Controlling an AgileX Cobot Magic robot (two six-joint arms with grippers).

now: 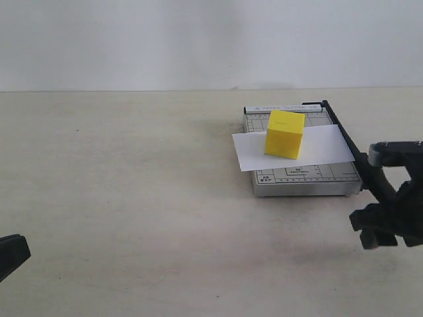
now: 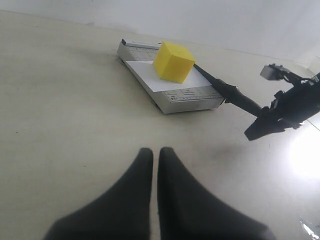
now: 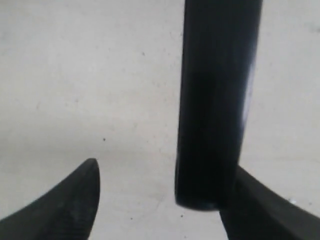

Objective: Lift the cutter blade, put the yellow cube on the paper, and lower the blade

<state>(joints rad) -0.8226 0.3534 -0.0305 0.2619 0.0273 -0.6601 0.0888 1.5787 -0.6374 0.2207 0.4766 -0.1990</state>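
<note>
yellow cube [image 1: 285,134]: on paper [image 1: 254,150], toward tabletop's right edge | cutter blade [image 1: 344,135]: apparently lowered | right gripper [image 3: 165,175]: spread wide astride handle [image 3: 215,100], gripping nothing | left gripper [image 2: 155,152]: pinched closed, empty | remaining: seemingly nothing

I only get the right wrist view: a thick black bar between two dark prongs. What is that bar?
Observer: The handle of the cutter blade. The left wrist view shows it hinged along a grey trimmer base.
Operator: Is anything on that trimmer?
Observer: Yes, a yellow cube sits on white paper laid across the base.
Operator: Where is the other arm?
Observer: The left end effector is shut, over the table, well apart from the trimmer.
</note>
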